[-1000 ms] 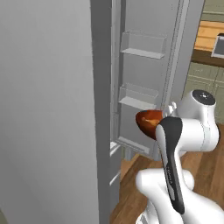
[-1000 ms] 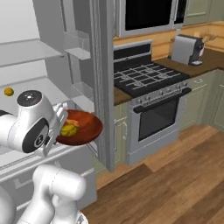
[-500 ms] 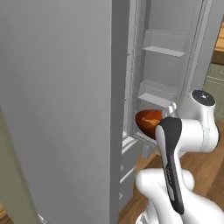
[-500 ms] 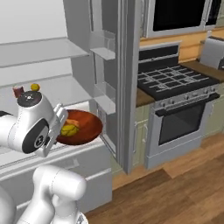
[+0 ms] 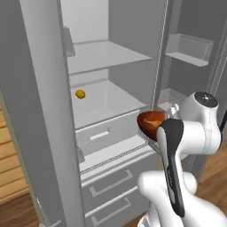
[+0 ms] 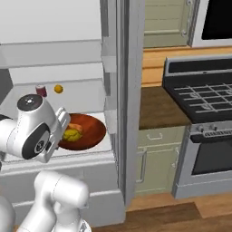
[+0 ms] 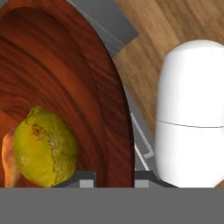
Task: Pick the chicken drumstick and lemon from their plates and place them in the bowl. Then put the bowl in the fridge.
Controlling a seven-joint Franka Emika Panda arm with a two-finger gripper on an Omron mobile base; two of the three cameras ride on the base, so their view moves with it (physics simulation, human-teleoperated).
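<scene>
Tall light-grey fridge [image 5: 40, 111], door open. My white arm, elbow bent, is still in front of the fridge; gripper [image 7: 114, 177] clamped on the glossy reddish-brown bowl's [image 6: 88, 133] rim. Inside: yellow-green lemon [image 7: 46, 146], orange-brown drumstick [image 7: 8, 159].

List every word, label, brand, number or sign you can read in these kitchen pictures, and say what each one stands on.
None: no readable text anywhere.
Fridge, bowl, lemon, stove: all blank.
Small dark-red jar: too small to tell whether it carries a label.
</scene>
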